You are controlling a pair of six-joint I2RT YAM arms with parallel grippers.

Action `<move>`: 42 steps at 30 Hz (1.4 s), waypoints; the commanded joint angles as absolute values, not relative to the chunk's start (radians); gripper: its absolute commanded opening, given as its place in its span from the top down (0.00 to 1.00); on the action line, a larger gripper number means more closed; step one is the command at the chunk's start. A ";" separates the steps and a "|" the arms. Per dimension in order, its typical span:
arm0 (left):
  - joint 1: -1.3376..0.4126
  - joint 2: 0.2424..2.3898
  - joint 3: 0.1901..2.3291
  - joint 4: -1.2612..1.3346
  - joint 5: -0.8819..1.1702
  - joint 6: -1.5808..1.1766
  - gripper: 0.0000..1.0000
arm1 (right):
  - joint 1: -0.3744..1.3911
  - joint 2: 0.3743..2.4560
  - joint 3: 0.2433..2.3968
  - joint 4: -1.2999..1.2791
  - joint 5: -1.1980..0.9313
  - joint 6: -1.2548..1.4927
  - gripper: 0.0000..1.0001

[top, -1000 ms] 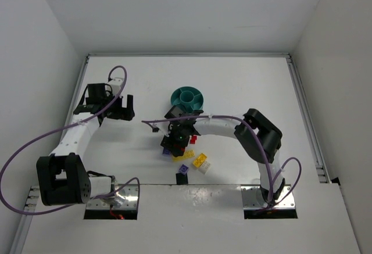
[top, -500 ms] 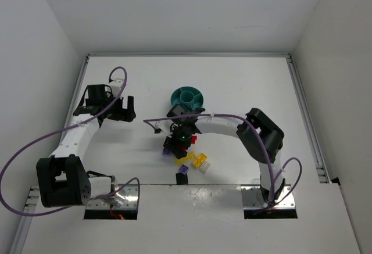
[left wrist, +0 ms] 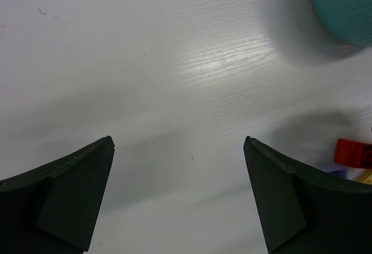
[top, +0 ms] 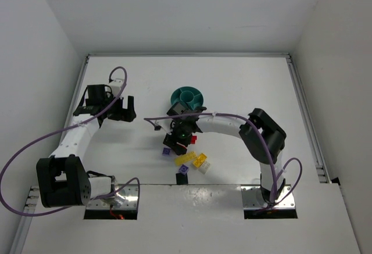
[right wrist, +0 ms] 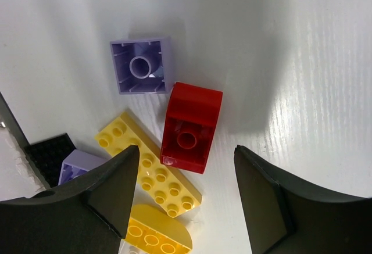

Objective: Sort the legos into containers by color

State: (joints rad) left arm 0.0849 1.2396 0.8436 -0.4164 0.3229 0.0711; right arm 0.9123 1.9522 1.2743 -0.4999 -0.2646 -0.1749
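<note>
The teal dish (top: 188, 97) stands at the table's middle back; its edge shows in the left wrist view (left wrist: 346, 4). The legos lie in a loose cluster in front of it. My right gripper (top: 180, 134) hovers over them, open and empty (right wrist: 187, 148). Between and just beyond its fingers lies a red brick (right wrist: 192, 127), underside toward the camera. A purple brick (right wrist: 142, 65) lies beyond it, also underside up. A yellow plate (right wrist: 150, 164) and a yellow half-round brick (right wrist: 157, 236) lie at the left finger. My left gripper (top: 125, 110) is open and empty over bare table (left wrist: 178, 139).
A black brick (top: 182, 178) and an off-white brick (top: 205, 167) lie at the cluster's near side. Another purple brick (right wrist: 81, 164) lies partly behind my left finger. A red brick (left wrist: 354, 152) shows at the right edge of the left wrist view.
My right gripper has shifted slightly away from the near edge, toward the dish, uncovering more of the cluster. The bricks and the left arm have not moved.
</note>
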 commanded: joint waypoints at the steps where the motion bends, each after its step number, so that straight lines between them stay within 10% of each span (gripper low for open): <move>1: 0.097 1.213 0.833 -0.390 0.344 0.083 0.00 | 0.917 1.957 1.315 -0.466 -0.245 -0.161 0.33; 14: 0.097 1.213 0.824 -0.390 0.334 0.083 0.00 | 0.927 2.006 1.313 -0.448 -0.213 -0.161 0.34; 26: 0.097 1.193 0.824 -0.380 0.334 0.083 0.00 | 0.853 1.746 1.301 -0.436 -0.060 -0.104 0.99; 42: 0.097 1.134 0.815 -0.321 0.376 0.055 0.00 | 0.511 1.684 1.402 -0.342 -0.236 0.024 1.00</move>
State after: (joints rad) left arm 0.0849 1.1625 0.8196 -0.3679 0.3489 0.0685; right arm 0.5495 1.6794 1.3743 -0.4332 -0.1474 -0.0250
